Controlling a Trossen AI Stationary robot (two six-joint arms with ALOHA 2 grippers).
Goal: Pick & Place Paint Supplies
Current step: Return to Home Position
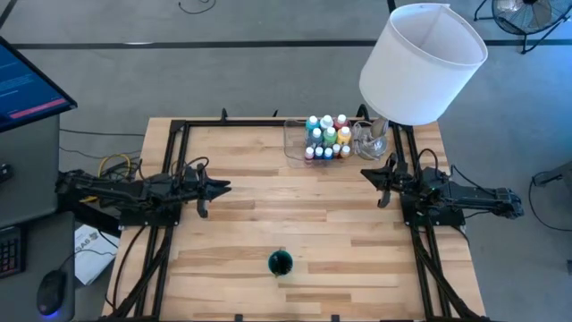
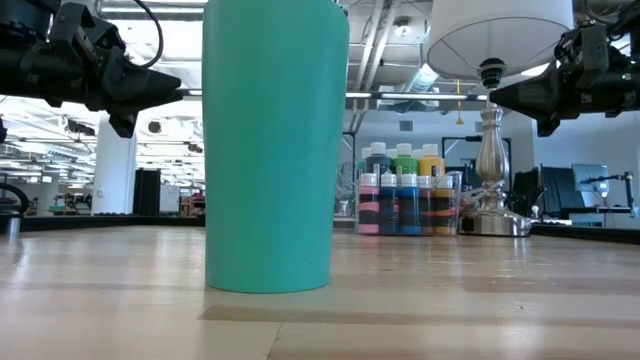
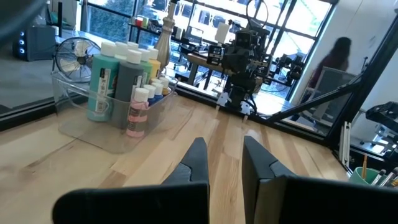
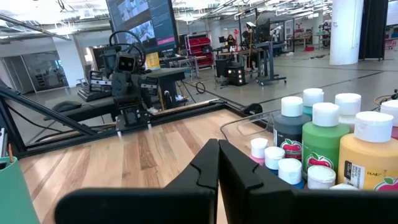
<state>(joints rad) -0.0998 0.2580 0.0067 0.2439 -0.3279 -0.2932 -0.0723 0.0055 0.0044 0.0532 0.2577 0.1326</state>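
Note:
Several white-capped paint bottles, large and tiny, stand upright in a clear plastic tray near the table's far edge. They also show in the left wrist view and the right wrist view. My left gripper hovers open at the table's left, above the wood, pointing right. My right gripper hovers shut at the table's right, just near of the tray, pointing left. A teal cup stands near the near edge; thin sticks rise from it.
A lamp with a big white shade stands on its silver base right of the tray. A black frame runs along the table's edges. Bare wood lies between the two grippers and around the cup. A person stands in the room beyond.

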